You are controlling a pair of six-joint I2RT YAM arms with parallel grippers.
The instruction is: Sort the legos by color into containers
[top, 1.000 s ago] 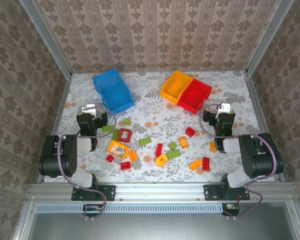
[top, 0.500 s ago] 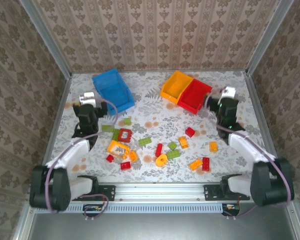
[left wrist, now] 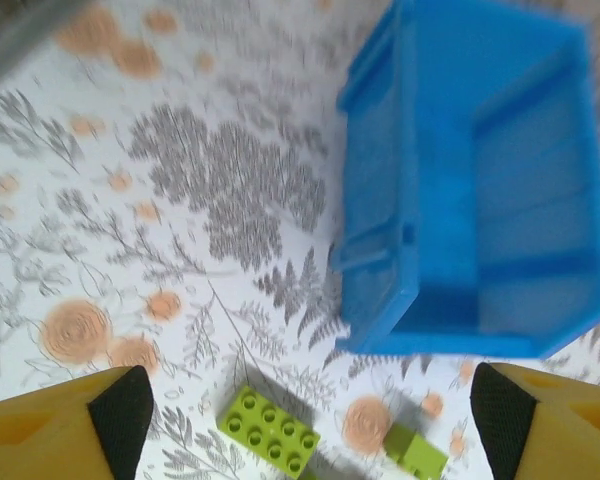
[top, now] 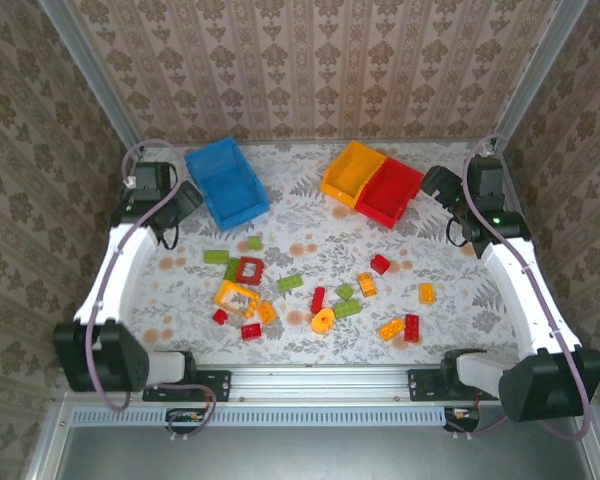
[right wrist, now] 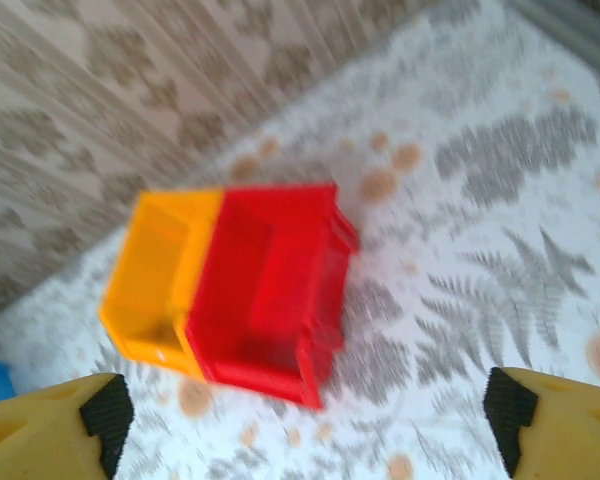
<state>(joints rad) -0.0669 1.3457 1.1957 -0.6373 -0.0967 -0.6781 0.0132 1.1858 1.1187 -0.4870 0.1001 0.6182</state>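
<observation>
From the overhead camera I find the left gripper out at about 10 o'clock on the white floral-print table. It is just beside the left wall of the blue open-top rectangular plastic bin, which sits at 11 o'clock. On my left wrist feed its jaws stand wide apart with nothing between them. That blue bin lies ahead at 1 o'clock, and a flat lime-green studded brick lies on the cloth at 6 o'clock with a smaller green brick near it at 5 o'clock. The right gripper is at about 2 o'clock on the table, close to the right side of the red open-top plastic bin. That bin touches the orange-yellow open-top plastic bin on its left, the pair at 1 o'clock. My right wrist feed is blurred, but the jaws are plainly spread and hold nothing, with both bins ahead at 11 o'clock. The small red, orange-yellow and green studded plastic bricks lie scattered on the table from the centre down towards 6 o'clock, well apart from both grippers. Among them are a hollow red frame, a hollow orange-yellow frame just below it at 7 o'clock, and a round orange-yellow ring piece near 6 o'clock.
</observation>
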